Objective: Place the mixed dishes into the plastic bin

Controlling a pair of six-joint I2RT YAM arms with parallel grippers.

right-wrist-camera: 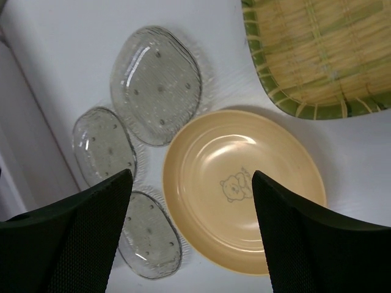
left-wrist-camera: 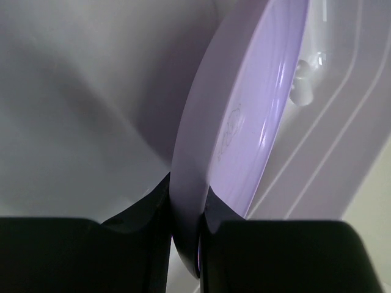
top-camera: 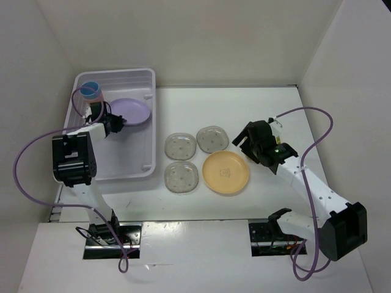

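Lavender bowl [left-wrist-camera: 244,122] looks light, stiff and kinda slick; left jaws pinch its thin rim, right jaws hang open over the orange plate [right-wrist-camera: 208,183].

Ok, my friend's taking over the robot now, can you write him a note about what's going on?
Left gripper: jaws shut on the lavender bowl by its rim, over the plastic bin, not yet let go.
Right gripper: open, empty, above the orange-yellow plate.
Done: blue cup and salmon cup in the bin.
To do: release the bowl; then the three saucers, the orange-yellow plate and the woven plate, all on the table.
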